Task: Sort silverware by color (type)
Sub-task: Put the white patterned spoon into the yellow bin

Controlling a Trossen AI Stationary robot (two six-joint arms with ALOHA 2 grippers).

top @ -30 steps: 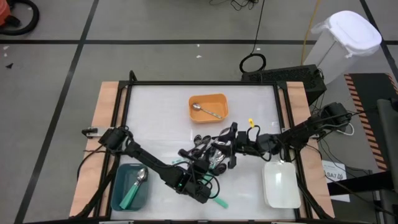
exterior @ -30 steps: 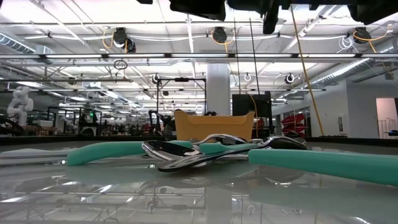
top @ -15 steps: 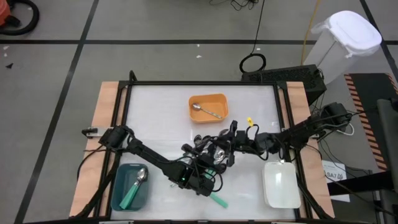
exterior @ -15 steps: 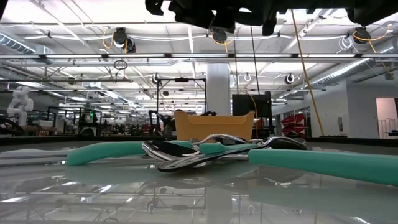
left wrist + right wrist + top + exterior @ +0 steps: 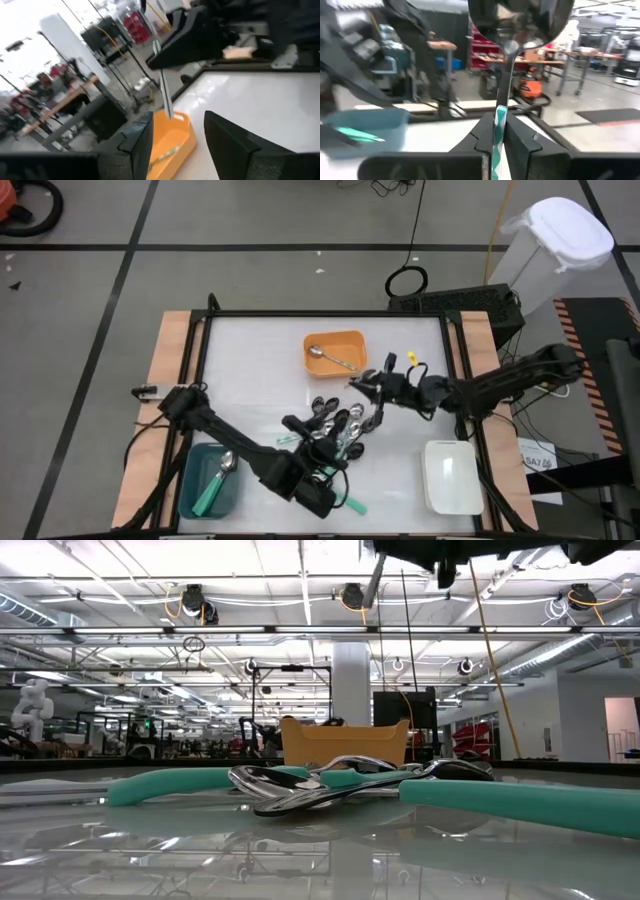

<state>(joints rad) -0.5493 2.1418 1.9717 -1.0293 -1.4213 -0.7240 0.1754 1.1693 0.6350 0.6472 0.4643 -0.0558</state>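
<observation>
At lower left of the high view, the teal tray [image 5: 190, 502] holds one teal-handled spoon [image 5: 217, 482]. Beside it the left pincer [image 5: 335, 492] hangs released, holding nothing, at the pile's [image 5: 335, 430] lower edge. Most spoons lie unsorted mid-frame on the desk [image 5: 250, 370]. Above, the orange tray [image 5: 337, 340] has one silver spoon [image 5: 330, 358]. The right pincer [image 5: 372, 383] is clenched on a spoon [image 5: 507, 60]. The white tray [image 5: 452, 478], lower right, is empty, so sorting looks barely begun.
</observation>
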